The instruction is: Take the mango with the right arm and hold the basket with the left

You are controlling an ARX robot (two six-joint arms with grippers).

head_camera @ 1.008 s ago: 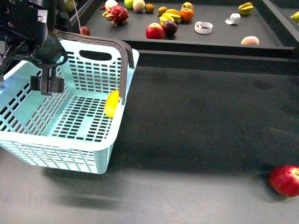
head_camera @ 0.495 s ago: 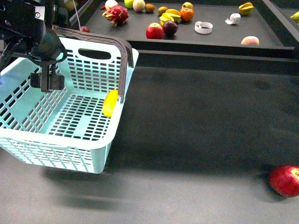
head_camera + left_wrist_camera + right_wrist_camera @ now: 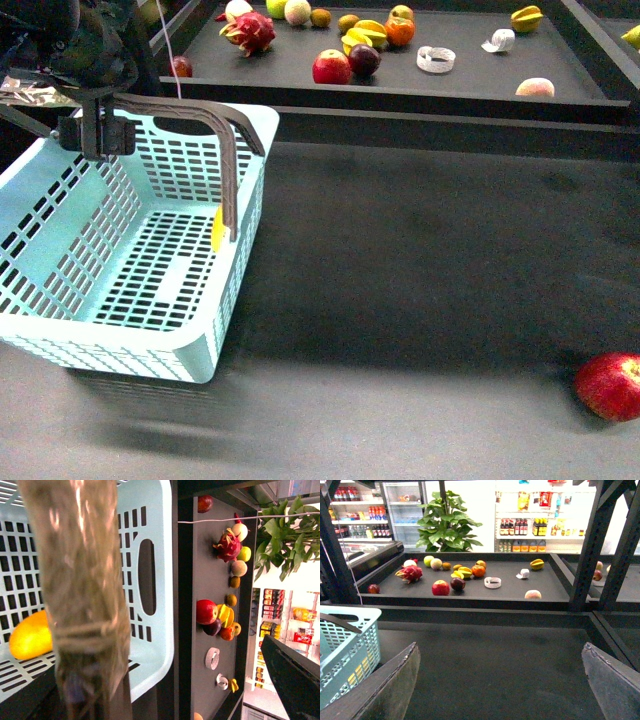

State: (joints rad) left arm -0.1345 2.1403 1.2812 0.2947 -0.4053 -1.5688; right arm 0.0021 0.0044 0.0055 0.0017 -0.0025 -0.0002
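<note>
Mango in the basket, left gripper on the handle

The pale blue basket [image 3: 120,260] sits tilted on the dark table [image 3: 430,300], the mango [image 3: 217,228] lying inside against its far-right wall. The left gripper [image 3: 97,135] is clamped on the brown handle [image 3: 215,130] from above. The right gripper [image 3: 500,680] hangs with its jaws spread wide, holding nothing. A red apple [image 3: 608,385] lies well apart; assorted fruit fills the rear tray [image 3: 470,80].

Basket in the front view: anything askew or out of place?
Yes. The basket sits tilted, its handle end raised where the left gripper grips the brown handle. The mango lies inside. A red apple lies alone on the table, apart from the fruit tray.
</note>
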